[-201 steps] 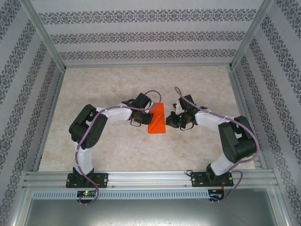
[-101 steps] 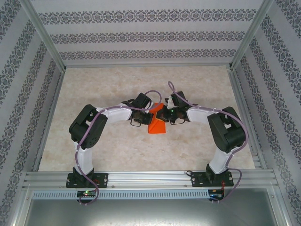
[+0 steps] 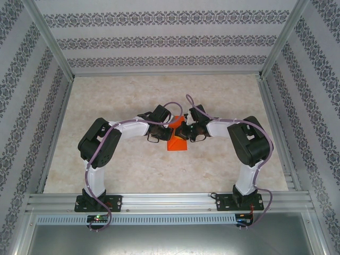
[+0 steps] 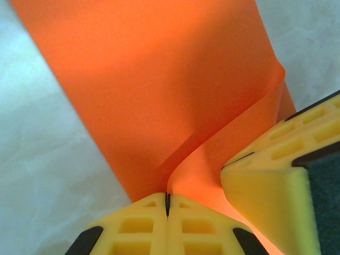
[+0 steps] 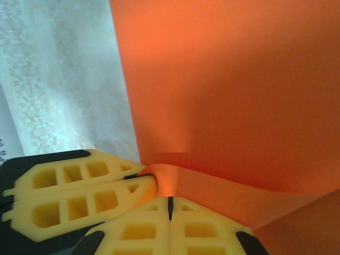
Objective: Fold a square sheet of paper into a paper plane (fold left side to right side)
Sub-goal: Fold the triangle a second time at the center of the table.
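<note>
Pinching bright orange sheet of paper point(image 4: 149, 79) | left gripper point(image 4: 167, 199) clamped on curled flap | right gripper point(image 5: 170, 204) shut and empty, pressing on the flap

Nothing readable in any view: no text, labels, brands or numbers. The square sheet of paper point(image 4: 159, 79) is plain orange and unmarked on every face that shows. The wall panels point(image 3: 159, 42) carry repeating ornamental bands, not lettering. The small boards at the arm bases are too small to read.
</note>
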Robot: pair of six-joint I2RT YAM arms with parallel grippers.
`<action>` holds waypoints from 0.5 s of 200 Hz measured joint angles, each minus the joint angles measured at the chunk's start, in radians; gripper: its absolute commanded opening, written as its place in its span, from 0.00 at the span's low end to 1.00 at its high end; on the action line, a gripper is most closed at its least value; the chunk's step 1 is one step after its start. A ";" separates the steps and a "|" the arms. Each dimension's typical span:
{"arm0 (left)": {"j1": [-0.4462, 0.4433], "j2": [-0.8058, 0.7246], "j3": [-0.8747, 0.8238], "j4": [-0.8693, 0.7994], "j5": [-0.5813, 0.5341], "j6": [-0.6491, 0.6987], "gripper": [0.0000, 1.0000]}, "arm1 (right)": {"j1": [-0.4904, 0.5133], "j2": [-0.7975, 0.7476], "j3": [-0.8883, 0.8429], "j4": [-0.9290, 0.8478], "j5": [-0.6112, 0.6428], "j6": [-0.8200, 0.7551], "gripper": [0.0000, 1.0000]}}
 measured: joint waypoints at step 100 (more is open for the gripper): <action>-0.001 0.000 0.002 0.000 0.000 0.004 0.02 | -0.001 0.000 0.007 -0.068 0.044 -0.059 0.00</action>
